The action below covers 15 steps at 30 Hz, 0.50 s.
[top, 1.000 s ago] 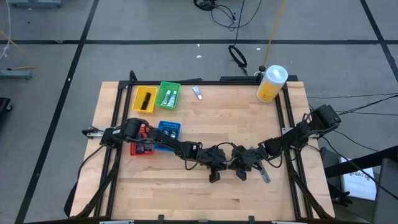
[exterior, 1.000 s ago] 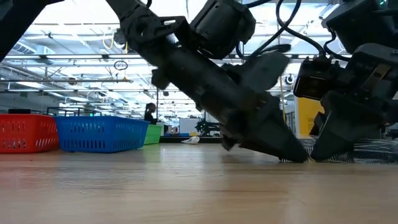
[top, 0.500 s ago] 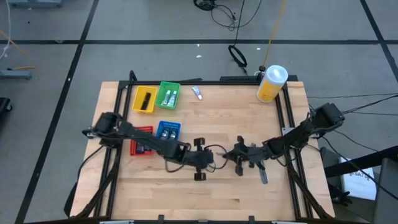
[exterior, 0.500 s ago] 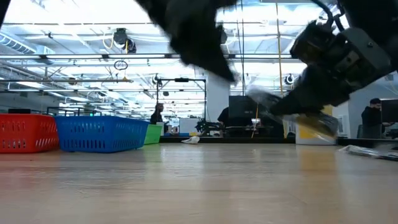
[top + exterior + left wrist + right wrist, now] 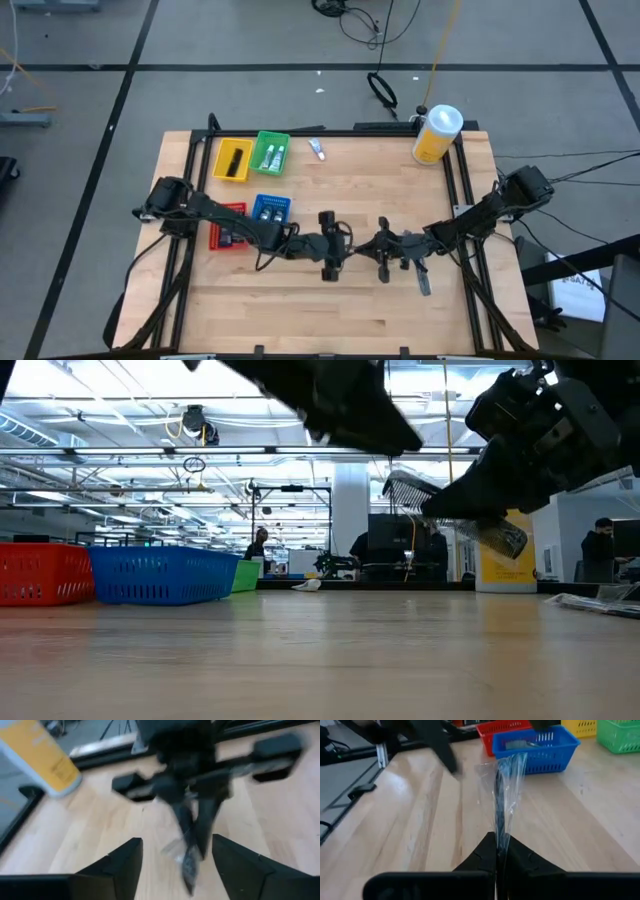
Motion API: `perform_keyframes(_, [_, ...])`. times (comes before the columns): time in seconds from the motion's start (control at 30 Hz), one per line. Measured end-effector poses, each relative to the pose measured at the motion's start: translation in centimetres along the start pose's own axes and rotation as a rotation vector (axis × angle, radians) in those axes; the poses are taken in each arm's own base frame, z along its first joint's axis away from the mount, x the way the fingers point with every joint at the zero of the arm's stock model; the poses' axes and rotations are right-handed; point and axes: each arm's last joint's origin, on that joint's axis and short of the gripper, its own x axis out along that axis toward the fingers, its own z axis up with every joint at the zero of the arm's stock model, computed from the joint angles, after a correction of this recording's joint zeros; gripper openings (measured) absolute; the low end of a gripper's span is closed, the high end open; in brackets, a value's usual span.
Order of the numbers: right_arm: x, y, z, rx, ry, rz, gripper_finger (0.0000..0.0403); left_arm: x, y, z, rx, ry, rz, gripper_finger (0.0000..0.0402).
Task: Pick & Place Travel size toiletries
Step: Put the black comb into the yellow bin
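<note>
My right gripper (image 5: 497, 847) is shut on a dark comb in a clear wrapper (image 5: 503, 795), held above the table's middle (image 5: 368, 245). My left gripper (image 5: 176, 842) faces it from the left (image 5: 342, 245); it is open and touches nothing. The low view shows the comb's teeth (image 5: 405, 488) clear of the table top. A grey oblong piece (image 5: 424, 283) lies flat on the table near the right arm. A small white tube (image 5: 317, 150) lies at the far side, beside the green tray (image 5: 270, 153). My right gripper pinches the wrapped comb by its near end (image 5: 499, 836) between its two fingers. The comb runs on along the fingers, past their tips, toward the table's left. It is lifted clear of the table, and the loose wrapper (image 5: 487, 775) stands off around it.
The yellow tray (image 5: 232, 160) and green tray stand at the far left, the blue tray (image 5: 270, 210) and red tray (image 5: 228, 228) nearer under the left arm. A big yellow container with a white lid (image 5: 436, 133) stands at the far right. Bare wood lies along the near edge.
Both grippers have risen from the table top near its middle. My right gripper has come up with the wrapped comb, which now hangs clear of the wood, and has rolled. My left gripper has shifted a little toward the table's far side.
</note>
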Motion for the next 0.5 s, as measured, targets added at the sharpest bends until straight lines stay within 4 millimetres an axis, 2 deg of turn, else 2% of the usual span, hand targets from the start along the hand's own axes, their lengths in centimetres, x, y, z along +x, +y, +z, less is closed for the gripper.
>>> perform_keyframes(0.1, [0.0,0.0,0.0,0.0,-0.001,0.0,0.0005,0.9,0.7,-1.1,-0.069,0.031,-0.018,0.0246])
perform_keyframes(0.2, [0.0,0.0,0.0,-0.003,-0.002,0.0,0.0005,1.9,1.3,-1.8,-0.115,0.043,-0.023,0.0225])
perform_keyframes(0.33, [0.0,-0.1,0.0,-0.001,-0.004,-0.009,0.0007,2.1,1.7,-2.0,-0.132,0.057,-0.036,0.017])
perform_keyframes(0.5, [0.0,0.0,0.0,-0.003,0.002,-0.004,0.0012,2.0,1.5,-1.9,-0.137,0.049,-0.09,0.0074])
